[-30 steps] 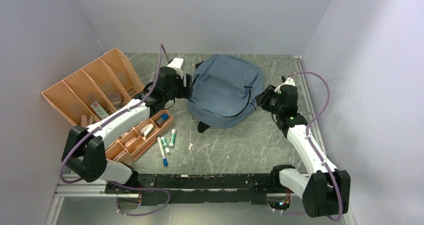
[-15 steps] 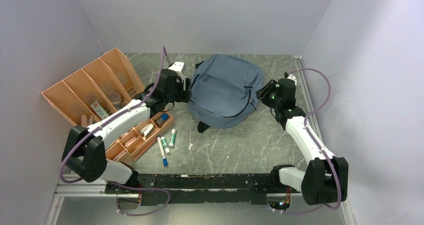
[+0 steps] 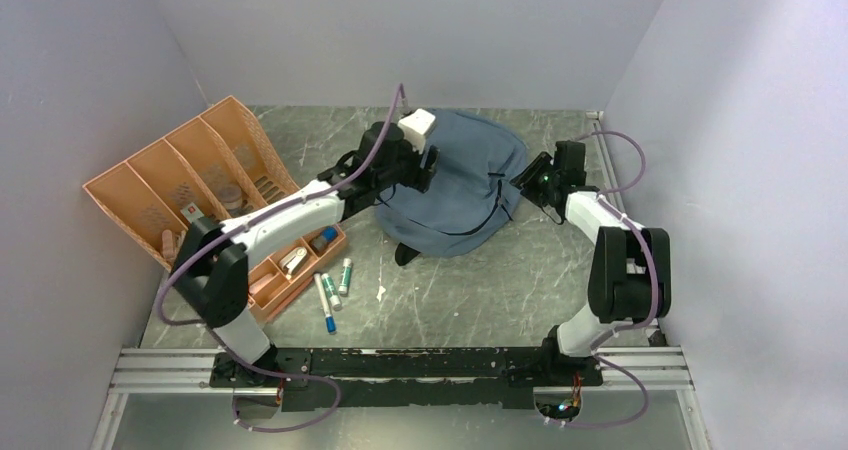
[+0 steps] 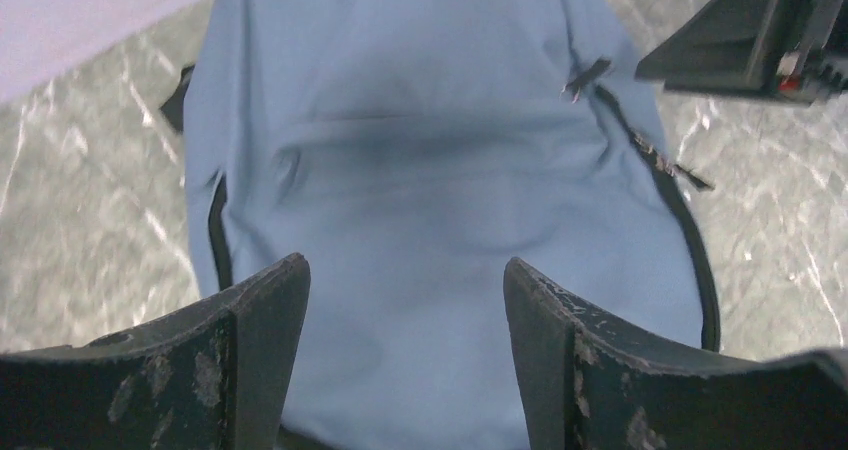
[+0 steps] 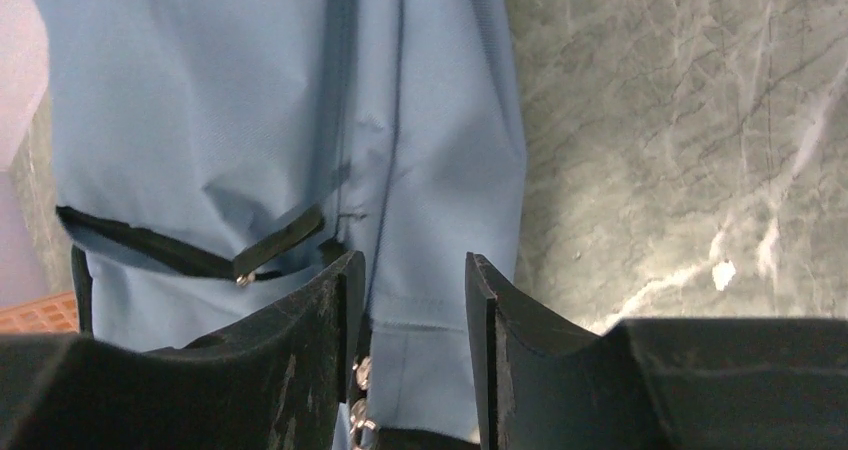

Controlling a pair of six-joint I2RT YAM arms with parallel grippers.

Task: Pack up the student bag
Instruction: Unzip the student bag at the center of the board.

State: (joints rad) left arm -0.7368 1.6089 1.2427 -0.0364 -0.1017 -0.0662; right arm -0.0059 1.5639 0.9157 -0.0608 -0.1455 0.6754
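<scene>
The student bag (image 3: 460, 195) lies flat at the back of the table (image 3: 500, 280). It is soft, floppy cloth and probably light, so it will sag. The black zip (image 4: 693, 240) edge looks best to hold. The left claw (image 4: 405, 280) hangs open above it, empty. The right claw (image 5: 405, 270) sits half open over that edge, not pinching.

Left claw (image 3: 429, 166) over student bag (image 3: 468, 192)
</scene>
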